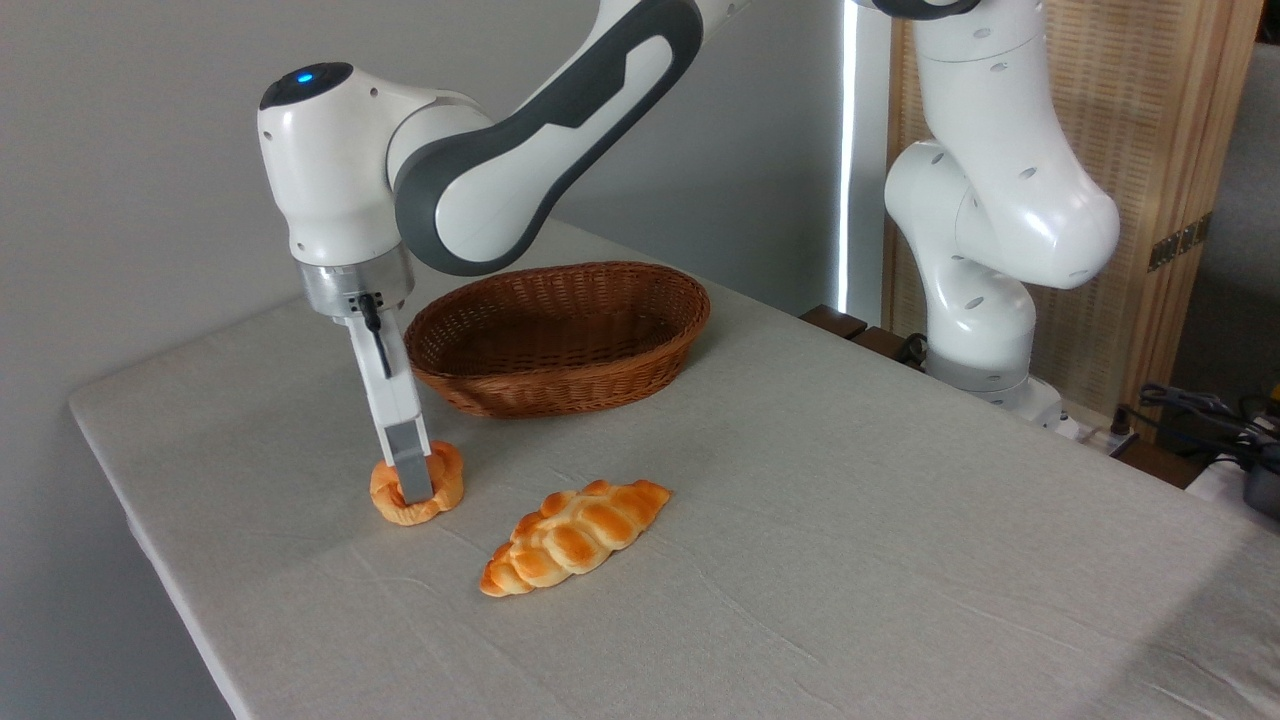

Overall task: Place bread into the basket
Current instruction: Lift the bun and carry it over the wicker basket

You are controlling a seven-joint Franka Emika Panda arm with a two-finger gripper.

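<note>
The bread (418,487) is seen lying on the tabletop (800,520) in the lower left of the frame, so nothing has yet been put away. The tool (412,482) is lowered onto it, one grey finger (409,462) reaching down into the bun's middle; whether the bun is clamped cannot be told, since the second finger is hidden. The bun appears to be resting on the cloth (no gap can be made out beneath it). The basket (560,340) stands just behind, at upper centre, apparently with nothing in it. The lift, the carry and the release are judged to remain. A braided loaf (575,537) lies near, to the right.
</note>
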